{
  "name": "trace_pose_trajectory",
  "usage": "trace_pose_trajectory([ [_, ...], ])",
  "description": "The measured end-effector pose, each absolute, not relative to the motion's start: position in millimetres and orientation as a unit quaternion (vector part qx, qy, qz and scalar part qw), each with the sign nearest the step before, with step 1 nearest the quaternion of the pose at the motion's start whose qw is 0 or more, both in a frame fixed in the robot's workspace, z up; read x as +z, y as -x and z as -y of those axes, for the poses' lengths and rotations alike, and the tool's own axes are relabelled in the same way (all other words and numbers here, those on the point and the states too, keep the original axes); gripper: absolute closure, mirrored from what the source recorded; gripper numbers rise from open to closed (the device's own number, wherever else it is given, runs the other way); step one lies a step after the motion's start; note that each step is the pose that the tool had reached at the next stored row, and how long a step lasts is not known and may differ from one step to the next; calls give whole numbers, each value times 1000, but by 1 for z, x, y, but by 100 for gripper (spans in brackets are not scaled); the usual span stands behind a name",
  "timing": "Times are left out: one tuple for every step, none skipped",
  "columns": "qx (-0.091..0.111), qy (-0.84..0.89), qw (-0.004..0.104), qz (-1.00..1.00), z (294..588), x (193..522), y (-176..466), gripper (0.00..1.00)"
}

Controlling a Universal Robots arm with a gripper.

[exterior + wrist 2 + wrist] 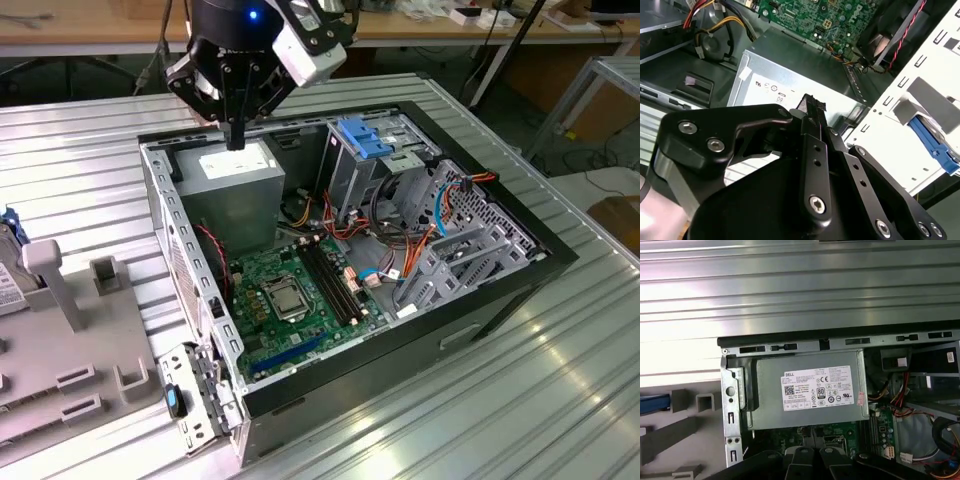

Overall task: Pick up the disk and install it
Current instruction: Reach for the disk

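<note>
The disk [6, 268] stands in a grey fixture [70, 340] at the exterior view's far left, cut off by the frame edge; I see a silver body, a white label and a blue rail. My gripper [236, 135] hangs far from it, over the open computer case [160, 200], just above the grey power-supply box [235, 175]. Its black fingers [810, 107] are shut together with nothing between them. In the first wrist view the power-supply box [810, 390] lies directly below, and a blue strip [654, 404] shows beside the fixture's grey posts.
Inside the case are a green motherboard [295, 290], a metal drive cage with a blue latch [365, 140], and bundles of red, orange and blue cables [400, 260]. The case sits on a ribbed metal table [520, 400]. A wooden bench runs along the back.
</note>
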State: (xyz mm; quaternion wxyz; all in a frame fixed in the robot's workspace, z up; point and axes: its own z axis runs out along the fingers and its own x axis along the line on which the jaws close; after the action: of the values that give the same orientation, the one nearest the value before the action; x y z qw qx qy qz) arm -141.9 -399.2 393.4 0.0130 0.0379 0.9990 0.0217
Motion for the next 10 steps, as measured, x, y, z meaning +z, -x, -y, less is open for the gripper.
trace_pose_trajectory([
  [22, -38, 13, -999, 399, 393, 143, 89],
  [22, -38, 13, -999, 399, 393, 145, 89],
  [22, -38, 13, -999, 399, 393, 146, 89],
  [22, -38, 13, -999, 399, 393, 148, 89],
  [22, -38, 13, -999, 399, 393, 150, 89],
  [22, -38, 13, -999, 399, 393, 152, 89],
  [22, -38, 13, -999, 399, 393, 154, 89],
  [22, -38, 13, -999, 399, 393, 155, 89],
  [22, -38, 13, -999, 399, 393, 157, 89],
  [22, -38, 13, -999, 399, 393, 159, 89],
])
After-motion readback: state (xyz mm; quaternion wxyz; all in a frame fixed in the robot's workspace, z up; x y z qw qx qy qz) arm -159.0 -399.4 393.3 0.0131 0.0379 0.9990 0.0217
